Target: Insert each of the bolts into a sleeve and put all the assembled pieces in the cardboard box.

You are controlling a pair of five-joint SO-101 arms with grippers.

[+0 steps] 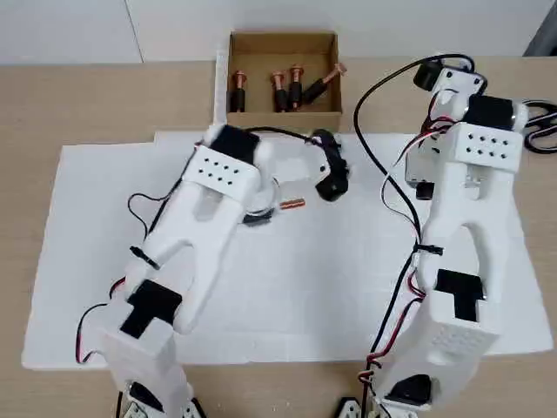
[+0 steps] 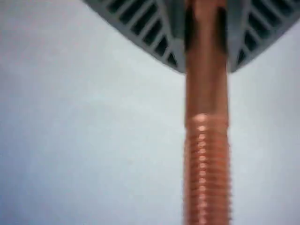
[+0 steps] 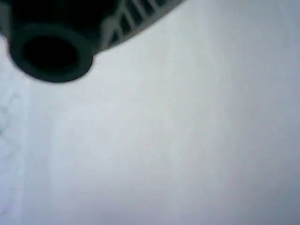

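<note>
A copper bolt [image 2: 206,140] is clamped between the grey ribbed fingers of my left gripper [image 2: 206,42], threaded end sticking out. In the high view that bolt [image 1: 293,205] points right from the left gripper [image 1: 268,206], above the white mat's back middle. My right gripper [image 3: 51,23] is shut on a black sleeve [image 3: 49,54], whose open bore faces the camera. In the high view the right gripper [image 1: 424,178] hangs over the mat's back right, well apart from the bolt. The cardboard box [image 1: 224,78] at the back holds several assembled pieces [image 1: 287,87].
A white foam mat [image 1: 305,296] covers the wooden table [image 1: 87,96]. The left arm's black wrist camera [image 1: 331,177] and its cable sit between the bolt and the box. Black cables [image 1: 383,113] loop near the right arm.
</note>
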